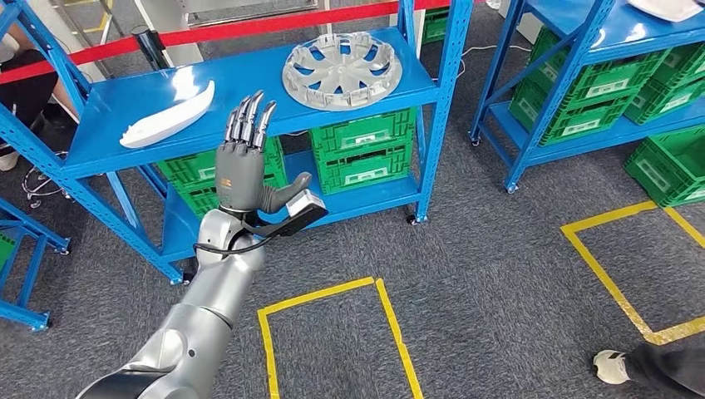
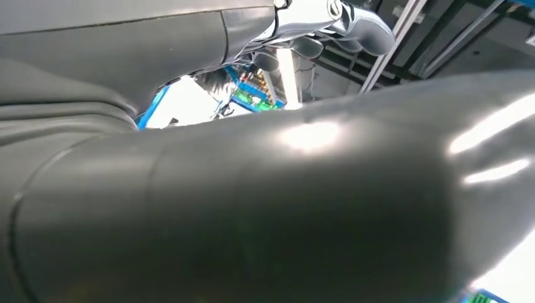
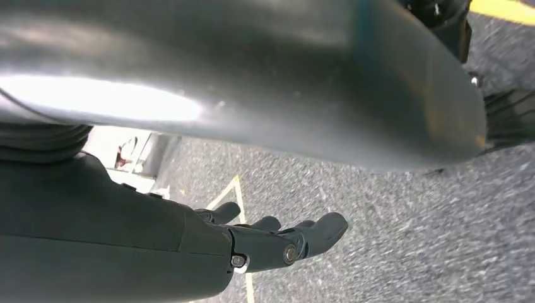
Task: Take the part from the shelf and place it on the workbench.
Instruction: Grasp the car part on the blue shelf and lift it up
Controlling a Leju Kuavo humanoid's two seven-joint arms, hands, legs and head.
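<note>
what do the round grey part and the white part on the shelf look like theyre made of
Round part: looks like moulded plastic with a matte silver-grey finish, going by its thin spokes and dull sheen; painted metal can't be ruled out. White part: probably glossy plastic, smooth with soft highlights.

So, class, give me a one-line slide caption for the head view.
Left hand, open, raised before the blue shelf holding a white part and a silver wheel cover.

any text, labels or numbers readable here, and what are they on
No text can be read in these pictures.
Green crates under the blue shelf: white label patches, too small and blurred to read.
Green crates on the right rack: the same, unreadable.
</note>
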